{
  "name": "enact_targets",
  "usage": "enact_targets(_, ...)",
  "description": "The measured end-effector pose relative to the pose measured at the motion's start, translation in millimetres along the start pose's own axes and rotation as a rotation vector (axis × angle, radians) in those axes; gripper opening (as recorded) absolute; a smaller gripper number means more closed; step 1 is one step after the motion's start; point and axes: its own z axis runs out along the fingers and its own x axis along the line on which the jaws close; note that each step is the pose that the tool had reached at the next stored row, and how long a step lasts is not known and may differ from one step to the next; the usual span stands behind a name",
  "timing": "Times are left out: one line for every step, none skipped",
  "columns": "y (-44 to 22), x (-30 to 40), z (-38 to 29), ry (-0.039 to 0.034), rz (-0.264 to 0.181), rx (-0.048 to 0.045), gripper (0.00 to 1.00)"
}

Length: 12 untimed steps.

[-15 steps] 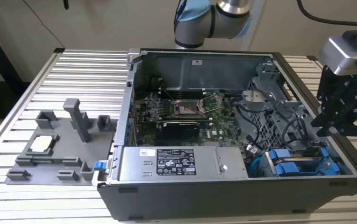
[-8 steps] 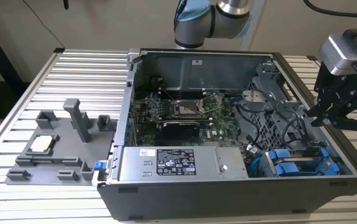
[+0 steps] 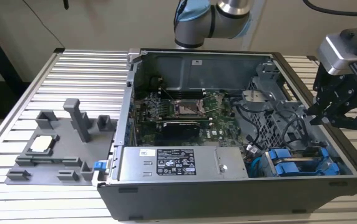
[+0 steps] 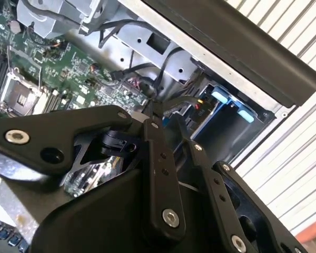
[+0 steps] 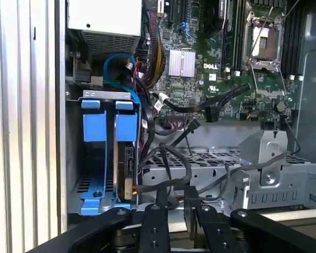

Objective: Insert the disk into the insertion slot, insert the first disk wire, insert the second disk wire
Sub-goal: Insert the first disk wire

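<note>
A table made of silver metal strips stands in front of a plain wall. A big open computer case lies on it, and you can look down into it. On the exterior view's left side of the table sits a grey tray with grey blocks on it.

Inside the case there is a green board in the middle and a silver power box at the near side.

The disk sits in its slot in the near corner of the case, on the exterior view's right. Its blue frame is just beside a second blue frame. Black wires hang just beside the disk. I cannot tell if any wire is plugged into it.

The gripper hangs over the case wall on the exterior view's right, close to the disk corner. In both wrist views its two black fingers are a little apart, and the gripper has nothing between them. It touches nothing.
</note>
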Motion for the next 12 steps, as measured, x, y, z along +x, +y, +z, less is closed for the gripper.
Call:
enact_targets(1.7, -0.8, 0.3, 0.0001, -0.001, 0.0034, 0.27)
enact_targets(4.6, -1.4, 0.5, 0.0004, -0.002, 0.0075, 0.27)
enact_targets(7.8, -1.8, 0.6, 0.0003, -0.003, 0.0108, 0.27)
enact_targets(11.4, -2.2, 0.7, 0.0003, -0.003, 0.0140, 0.27)
enact_targets(15.1, -2.7, 0.6, 0.0004, -0.004, 0.0170, 0.27)
enact_targets(18.6, -3.3, 0.7, 0.0004, -0.005, 0.0192, 0.27)
enact_targets(21.8, -4.5, 0.7, 0.0006, -0.005, 0.0206, 0.27)
enact_targets(24.7, -6.1, 1.0, 0.0006, -0.005, 0.0215, 0.27)
enact_targets(27.0, -8.4, 1.5, 0.0006, -0.005, 0.0219, 0.27)
enact_targets(28.7, -10.8, 2.0, 0.0015, -0.005, 0.0218, 0.27)
enact_targets(30.6, -14.1, 2.7, 0.0037, -0.005, 0.0218, 0.27)
enact_targets(32.0, -17.3, 3.4, 0.0075, -0.006, 0.0216, 0.27)
